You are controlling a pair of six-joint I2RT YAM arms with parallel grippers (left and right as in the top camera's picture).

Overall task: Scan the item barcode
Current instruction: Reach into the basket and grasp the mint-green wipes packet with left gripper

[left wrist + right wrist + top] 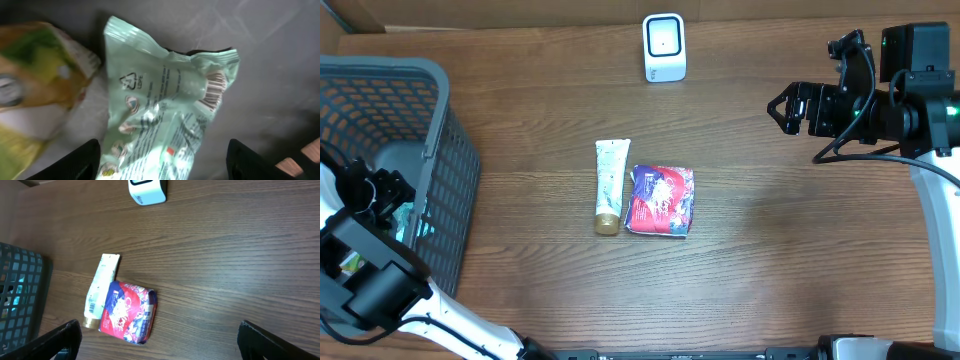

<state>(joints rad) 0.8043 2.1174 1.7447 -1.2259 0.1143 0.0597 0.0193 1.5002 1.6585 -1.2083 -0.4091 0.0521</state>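
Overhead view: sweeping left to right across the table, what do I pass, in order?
grey mesh basket → tube with gold cap → red snack packet → right gripper

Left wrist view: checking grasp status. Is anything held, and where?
Nothing held: left end effector open over the green packet, right end effector open and empty.

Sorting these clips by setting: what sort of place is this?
Probably a mock shop checkout: small white box-shaped scanner, grey plastic mesh basket, red foil snack packet on a wooden table.
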